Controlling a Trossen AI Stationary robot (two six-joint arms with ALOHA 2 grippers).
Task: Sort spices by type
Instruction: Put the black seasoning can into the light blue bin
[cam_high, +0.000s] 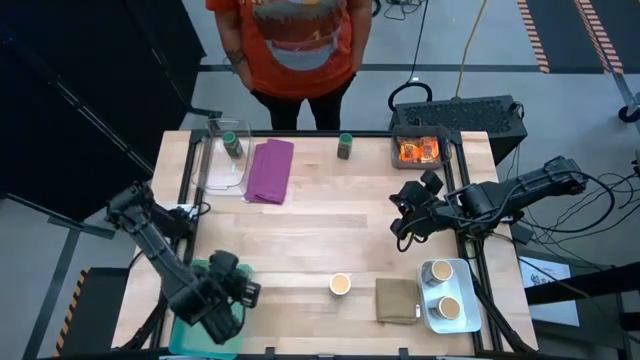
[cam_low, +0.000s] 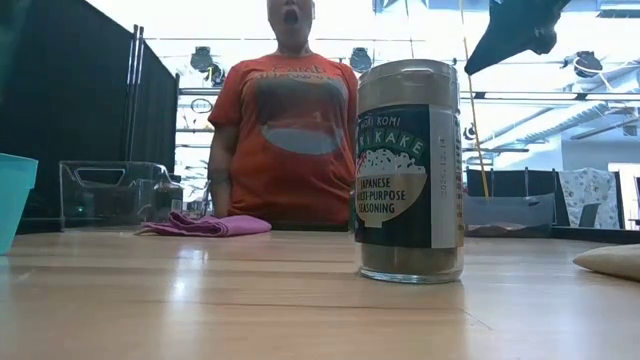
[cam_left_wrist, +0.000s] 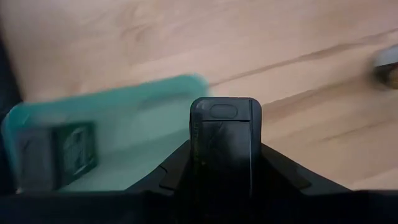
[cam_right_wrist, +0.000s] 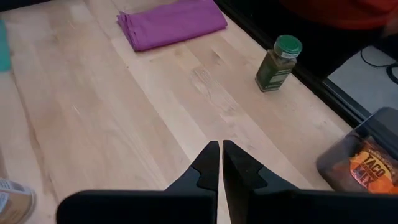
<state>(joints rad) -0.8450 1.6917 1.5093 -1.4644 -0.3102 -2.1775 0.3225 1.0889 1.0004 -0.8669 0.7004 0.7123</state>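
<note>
My left hand (cam_high: 228, 292) hangs over the teal bin (cam_high: 205, 330) at the near left corner of the tabletop (cam_high: 320, 225), its fingers part-closed on a dark block (cam_left_wrist: 224, 149) that stands upright between them; a second block (cam_left_wrist: 74, 152) already lies inside the bin. Near the front edge, about the middle, a tan-topped cup (cam_high: 340, 285) stands alone on the bare wood, and in the low view it shows as a tall jar with a dark label. Just to its right lies the olive cloth (cam_high: 397, 300), and beside that a pale tray (cam_high: 452, 322) holds two more cups (cam_high: 439, 272), one behind the other. My right hand (cam_high: 408, 228) hovers above the right half of the tabletop, its fingers (cam_right_wrist: 208, 163) pressed together on nothing. Farther back, the purple cloth (cam_high: 270, 170) lies flat left of centre, with a clear bin (cam_high: 225, 180) just to its left that holds a green-lidded jar (cam_high: 232, 143). Another jar (cam_high: 345, 146) of the same kind stands by itself at the far edge. At the far right corner a dark bin (cam_high: 432, 135) holds the orange packets (cam_high: 418, 151). Beyond the tabletop a person (cam_high: 290, 50) in an orange shirt stands facing me.
</note>
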